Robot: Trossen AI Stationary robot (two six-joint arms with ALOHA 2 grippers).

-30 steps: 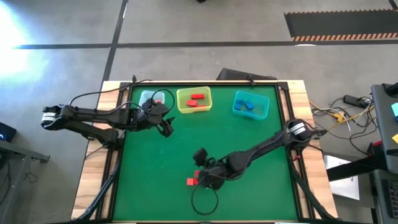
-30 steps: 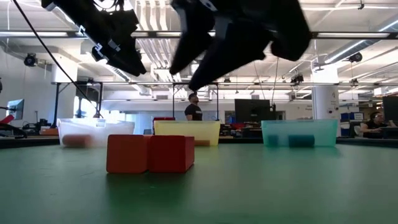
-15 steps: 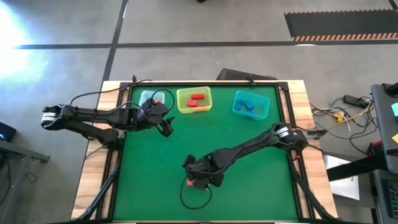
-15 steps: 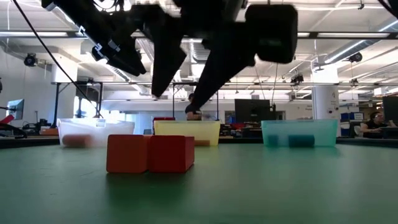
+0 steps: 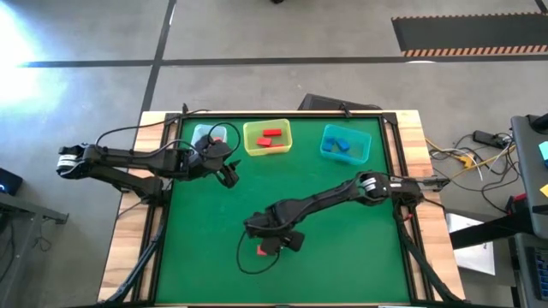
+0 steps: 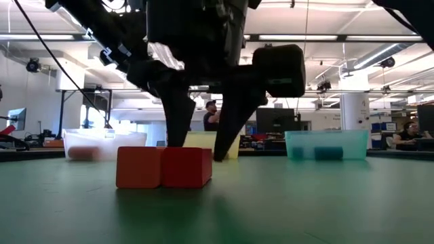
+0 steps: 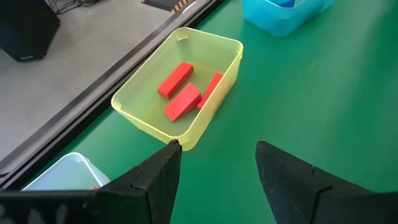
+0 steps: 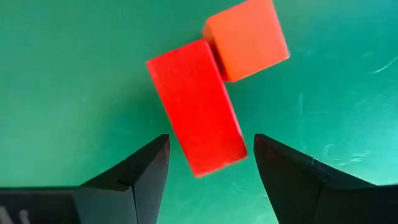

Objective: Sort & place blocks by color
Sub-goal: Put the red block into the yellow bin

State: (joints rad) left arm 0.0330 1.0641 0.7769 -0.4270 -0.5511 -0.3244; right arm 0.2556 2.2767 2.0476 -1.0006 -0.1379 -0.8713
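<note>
Room: big open workshop beyond the bench, with ceiling lights, desks and monitors; a person (image 6: 212, 116) stands far back.
Bench: green-topped bench (image 5: 342, 248) with a wooden border.
Landmark: translucent yellow plastic bin (image 5: 268, 138) at the middle of the far edge.
Yellow bin contents: three red solid bars (image 7: 186, 94), lying flat inside it.
Clear bin: translucent clear plastic bin (image 5: 205, 137) just left of the yellow bin; something orange-red shows through its wall (image 6: 85, 152).
Teal bin: translucent teal plastic bin (image 5: 344, 145) to the right of the yellow bin, with small blue solid blocks (image 5: 340, 144) in it.
Loose blocks: red solid rectangular bar (image 8: 196, 106) and orange-red solid cube (image 8: 247, 38), touching each other on the bare green surface well in front of the yellow bin, nearer the camera side.
Right claw (image 8: 210, 169): low over the red bar, fingers spread either side of the bar's near end, not touching it in the wrist view.
Left claw (image 7: 217, 168): hanging above the bench just in front of the clear bin, left of the yellow bin, fingers spread and pinching nothing.
</note>
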